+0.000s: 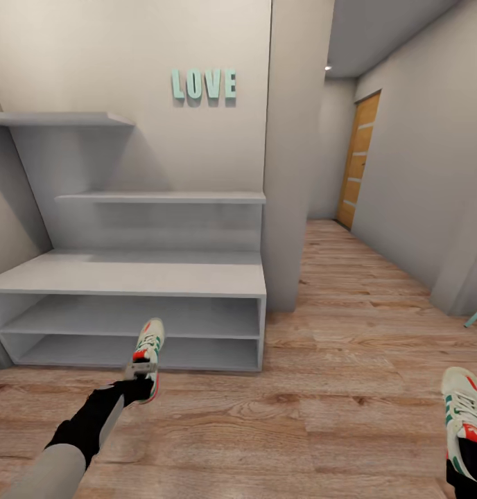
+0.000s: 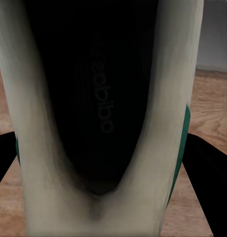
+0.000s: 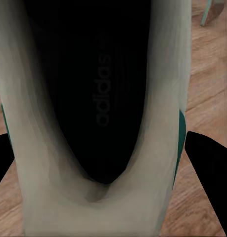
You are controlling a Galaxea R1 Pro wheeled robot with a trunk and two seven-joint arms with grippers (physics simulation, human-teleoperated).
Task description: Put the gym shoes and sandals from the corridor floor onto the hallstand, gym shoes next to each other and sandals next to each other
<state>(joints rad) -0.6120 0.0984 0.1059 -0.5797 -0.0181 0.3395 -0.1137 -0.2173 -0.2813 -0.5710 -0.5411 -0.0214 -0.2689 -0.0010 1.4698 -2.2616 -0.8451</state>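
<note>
Apparently each claw (image 1: 143, 380) grips a gym shoe (image 1: 148, 353); wrist views reveal dark insides.

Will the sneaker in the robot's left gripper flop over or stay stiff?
The gym shoe probably stays fairly stiff: held at the heel by the left gripper, its toe sticks out without sagging. Its heel walls look thick, so likely squashes little.

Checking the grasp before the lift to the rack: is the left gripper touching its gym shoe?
Touching. In the head view the left gripper is clamped on the heel of the gym shoe; in the left wrist view its dark fingers press both sides.
</note>
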